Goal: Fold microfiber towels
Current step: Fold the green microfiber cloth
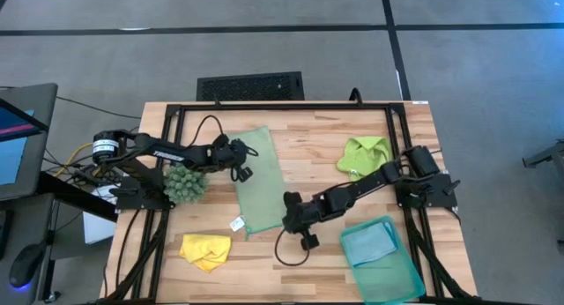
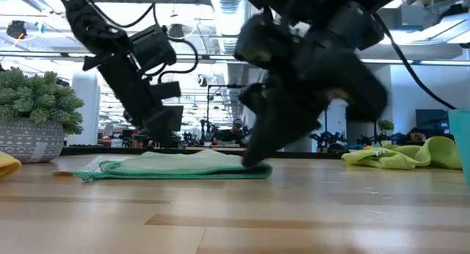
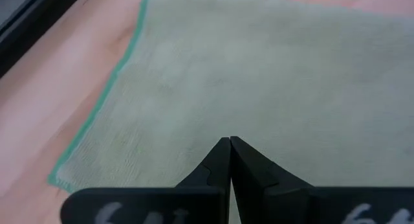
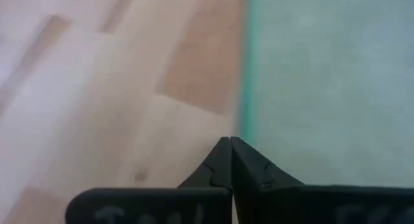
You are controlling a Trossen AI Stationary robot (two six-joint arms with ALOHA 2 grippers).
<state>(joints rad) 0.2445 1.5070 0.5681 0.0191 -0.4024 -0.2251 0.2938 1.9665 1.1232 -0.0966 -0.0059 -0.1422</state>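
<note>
Wooden tabletop (image 1: pixel 300 142) carries the sage towel (image 1: pixel 257 177) spread flat mid-table, its long axis running from the far edge toward the near one. Left gripper (image 1: pixel 242 155) sits over the towel's far left part, fingers pinched together on nothing. Right gripper (image 1: pixel 293 215) is at the near right edge, likewise clenched empty (the hem lies just beside its tips). Each arm has its own end; a fold would likely bring one end onto the other.
</note>
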